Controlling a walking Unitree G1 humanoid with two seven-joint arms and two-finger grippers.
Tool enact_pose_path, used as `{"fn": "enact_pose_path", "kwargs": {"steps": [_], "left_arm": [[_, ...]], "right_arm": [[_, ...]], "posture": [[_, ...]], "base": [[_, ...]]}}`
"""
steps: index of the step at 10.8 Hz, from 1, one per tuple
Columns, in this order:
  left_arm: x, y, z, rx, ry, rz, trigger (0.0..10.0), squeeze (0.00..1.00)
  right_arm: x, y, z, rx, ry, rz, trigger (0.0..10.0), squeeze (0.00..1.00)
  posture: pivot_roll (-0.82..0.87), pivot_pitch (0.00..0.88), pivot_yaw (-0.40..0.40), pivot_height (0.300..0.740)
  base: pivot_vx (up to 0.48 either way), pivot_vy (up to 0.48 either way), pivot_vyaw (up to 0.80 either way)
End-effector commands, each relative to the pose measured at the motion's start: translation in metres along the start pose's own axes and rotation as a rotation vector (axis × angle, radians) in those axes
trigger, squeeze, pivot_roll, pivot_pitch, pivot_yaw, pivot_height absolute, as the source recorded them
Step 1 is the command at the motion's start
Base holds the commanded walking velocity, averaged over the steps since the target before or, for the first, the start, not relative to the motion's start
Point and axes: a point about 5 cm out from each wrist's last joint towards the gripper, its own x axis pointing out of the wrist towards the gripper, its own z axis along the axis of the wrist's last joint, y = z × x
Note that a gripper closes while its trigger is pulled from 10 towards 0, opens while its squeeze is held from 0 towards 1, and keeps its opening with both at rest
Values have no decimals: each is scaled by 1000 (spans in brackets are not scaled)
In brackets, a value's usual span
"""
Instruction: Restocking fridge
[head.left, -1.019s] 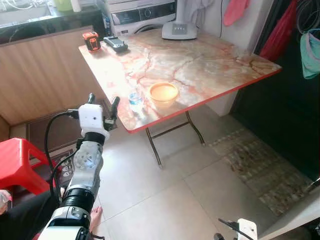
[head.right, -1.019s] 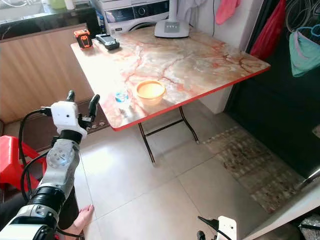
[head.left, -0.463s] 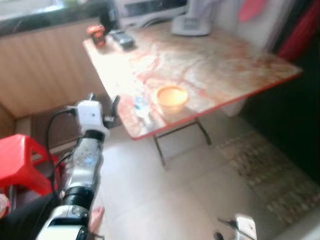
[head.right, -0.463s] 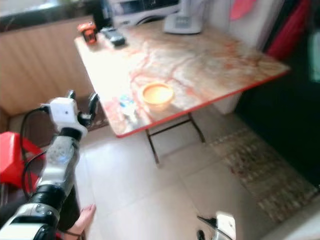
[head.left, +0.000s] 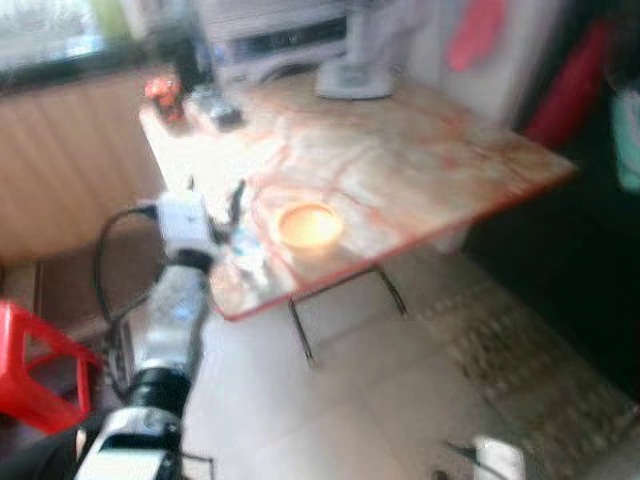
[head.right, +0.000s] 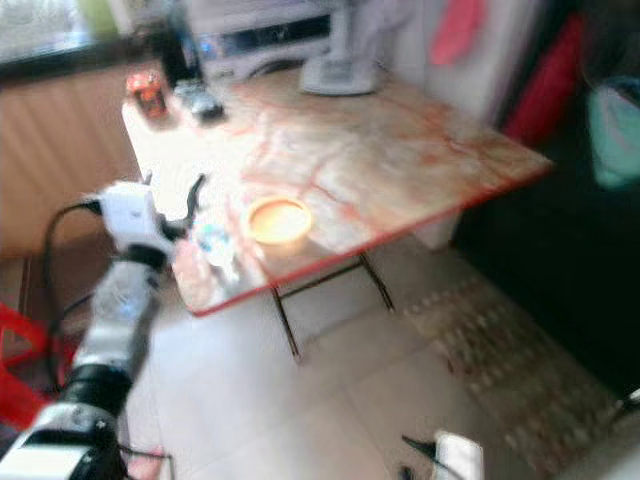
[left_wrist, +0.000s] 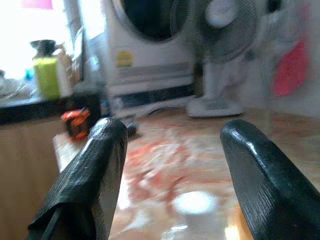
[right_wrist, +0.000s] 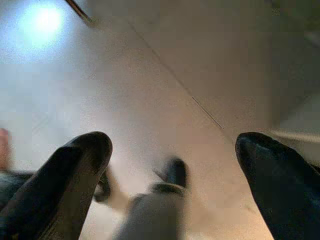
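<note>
Approach phase. Compared with a second earlier, the left gripper (head.left: 213, 196), fingers spread and empty, has advanced to the near edge of the marble-patterned, red-rimmed table (head.left: 400, 150), just beside the small clear plastic water bottle (head.right: 214, 243). The right gripper (right_wrist: 170, 165) hangs unclenched over the floor.

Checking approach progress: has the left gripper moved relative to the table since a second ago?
Yes. The left gripper now overlaps the table's near edge, beside the small bottle; earlier it hung short of that edge.
</note>
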Motion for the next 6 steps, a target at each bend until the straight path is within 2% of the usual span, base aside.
{"fn": "enact_pose_path", "kwargs": {"steps": [1, 2, 4, 6], "left_arm": [[2, -8, 2, -13, -3, -28, 10000, 0], [3, -8, 4, -12, -12, -30, 10000, 0], [7, -10, 13, -5, -49, -26, 10000, 0], [19, -11, 35, 14, -107, -4, 10000, 0]], "right_arm": [[-3, -9, -5, -2, 13, -19, 10000, 0], [-3, -9, -6, -3, 14, -18, 10000, 0], [-3, -8, -6, -3, 15, -16, 10000, 0], [-3, -8, -5, 1, 14, -17, 10000, 0]], "posture": [[68, 42, 22, 740], [68, 40, 24, 740], [67, 42, 26, 740], [71, 52, 25, 740]], "base": [[274, 0, 0], [277, 0, 0], [0, 0, 0], [0, 0, 0]]}}
